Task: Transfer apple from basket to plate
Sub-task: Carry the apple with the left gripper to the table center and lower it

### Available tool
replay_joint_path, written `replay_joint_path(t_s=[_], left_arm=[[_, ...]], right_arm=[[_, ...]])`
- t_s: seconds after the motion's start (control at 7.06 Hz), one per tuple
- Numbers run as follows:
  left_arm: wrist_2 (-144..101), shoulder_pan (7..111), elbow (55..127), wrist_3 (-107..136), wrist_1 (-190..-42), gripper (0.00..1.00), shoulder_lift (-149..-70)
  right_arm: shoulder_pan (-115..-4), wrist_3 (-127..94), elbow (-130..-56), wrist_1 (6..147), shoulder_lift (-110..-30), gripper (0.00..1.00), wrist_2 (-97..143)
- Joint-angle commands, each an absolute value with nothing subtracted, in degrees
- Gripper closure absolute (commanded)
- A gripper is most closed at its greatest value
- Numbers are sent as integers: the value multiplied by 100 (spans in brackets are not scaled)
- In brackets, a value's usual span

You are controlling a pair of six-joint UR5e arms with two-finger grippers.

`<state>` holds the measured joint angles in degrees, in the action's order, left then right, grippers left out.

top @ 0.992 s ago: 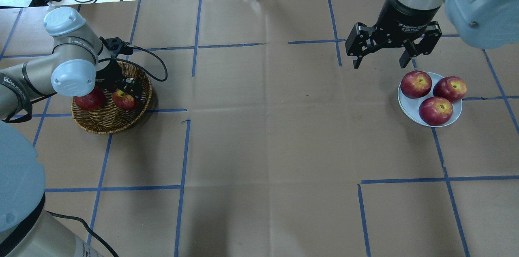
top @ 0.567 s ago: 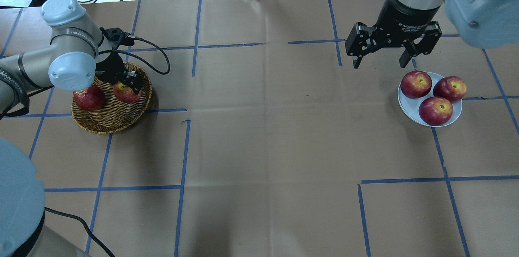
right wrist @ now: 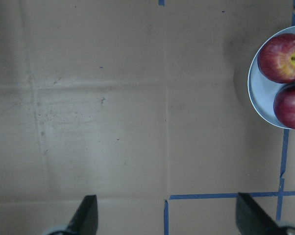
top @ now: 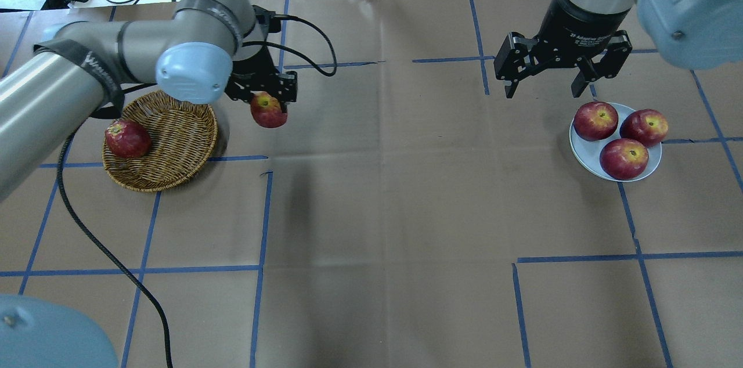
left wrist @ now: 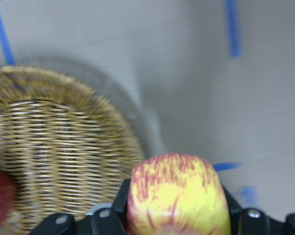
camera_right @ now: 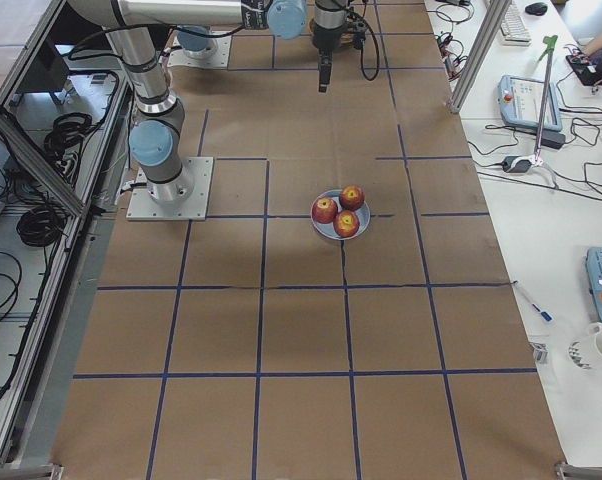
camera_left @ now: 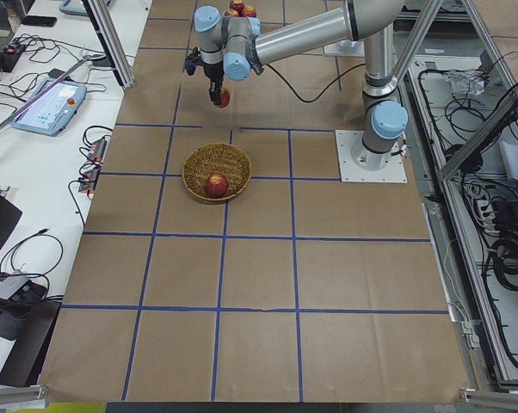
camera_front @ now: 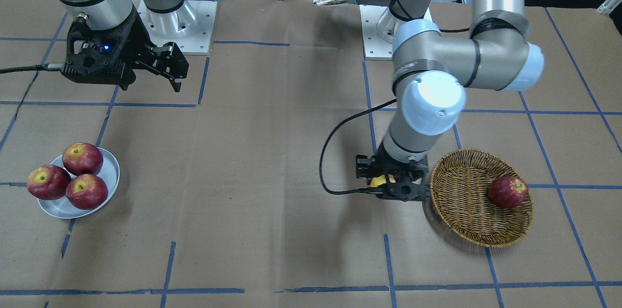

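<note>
The left gripper (top: 268, 100) clamps the apple (top: 269, 115) at its widest part; probably firm but smooth, slippery. The right gripper (top: 544, 88) is spread wide, empty.

- The apple (left wrist: 179, 196) is mostly yellow, with red streaks and mottling.
- The basket (top: 174, 141) is brown-tan woven wicker.
- The dark red apple (top: 127, 138) is almost uniform in colour.
- The plate (top: 584, 151) is pale grey-white and glossy.
- The three apples (top: 623, 158) are red, with yellow around the stems.
- The tabletop (top: 406, 194) is brown paper crossed by blue tape lines.
- The left end effector (top: 267, 102) and right end effector (top: 544, 92) are black.
- The arms (top: 139, 49) are silver-grey with pale blue caps.
</note>
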<state>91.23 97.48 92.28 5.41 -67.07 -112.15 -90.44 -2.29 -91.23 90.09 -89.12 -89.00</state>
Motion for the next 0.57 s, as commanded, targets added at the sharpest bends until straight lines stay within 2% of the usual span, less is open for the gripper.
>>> replay_joint_path(t_s=[0.0,0.14,0.42], left_arm=[[9149,10868,8810,1921,-6269,65,-11967],[9167,11090,8511,2012,-6258,65,-12301],[9150,11214,8446,2004,-6267,62,-12603]], right_arm=[[-9044,-229,-9123,9009,-8912,0,-8903],[-9044,-229,-9123,9009,-8912,0,-8903],[-9044,-229,-9123,9009,-8912,0,-8895]])
